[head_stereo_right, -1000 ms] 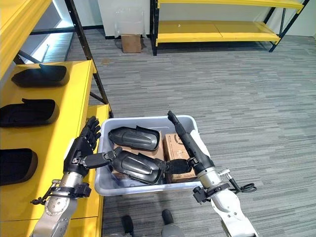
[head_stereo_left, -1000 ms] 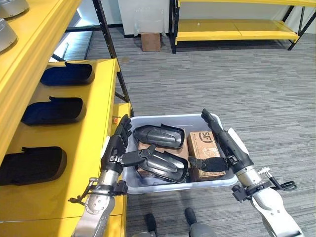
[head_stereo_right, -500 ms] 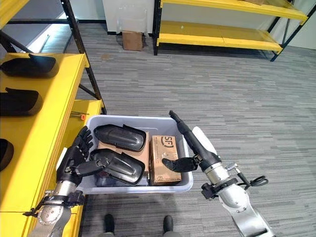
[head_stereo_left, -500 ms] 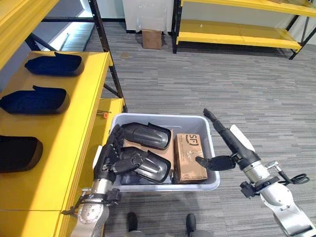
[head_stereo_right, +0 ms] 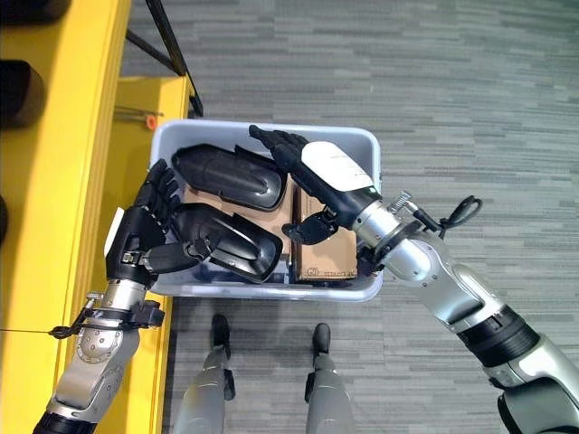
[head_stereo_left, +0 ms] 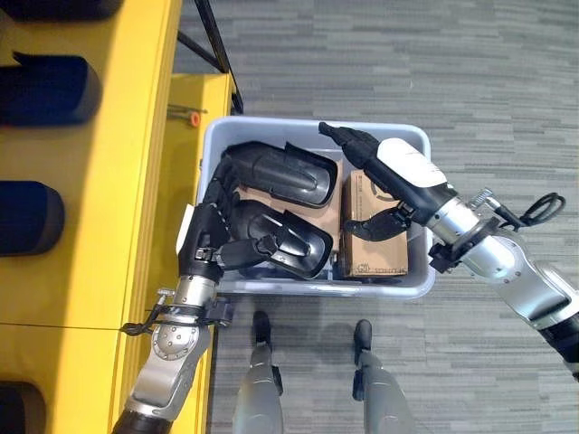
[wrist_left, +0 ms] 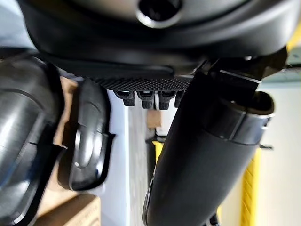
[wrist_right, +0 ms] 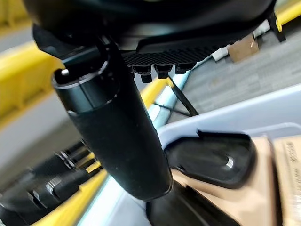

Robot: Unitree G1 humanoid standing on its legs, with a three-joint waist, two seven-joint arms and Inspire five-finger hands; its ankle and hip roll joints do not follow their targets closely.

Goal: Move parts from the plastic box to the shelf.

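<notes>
A pale plastic box [head_stereo_left: 403, 287] stands on the floor beside the yellow shelf [head_stereo_left: 136, 181]. Two black moulded parts lie in it on brown cardboard: the far part [head_stereo_left: 288, 174] and the near part [head_stereo_left: 288, 237]. My left hand [head_stereo_left: 208, 240] is above the box's left wall, fingers straight, with its thumb held above the near part's left end. My right hand [head_stereo_left: 403, 176] hovers open over the box's right half, its fingers reaching past the far part's right end and its thumb above a cardboard carton [head_stereo_left: 373, 253]. The left wrist view shows the far part [wrist_left: 87, 141] past the thumb.
More black parts [head_stereo_left: 45, 90] lie in a row on the shelf top to the left. A small orange item [head_stereo_left: 194, 117] rests on the lower yellow ledge near a black shelf post [head_stereo_left: 217, 41]. Grey carpet [head_stereo_left: 452, 72] spreads to the right of and beyond the box.
The camera has tipped down and closer over the box. My right hand has dropped lower and turned left, its fingers now reaching toward the far part. My left hand stays at the near part.
</notes>
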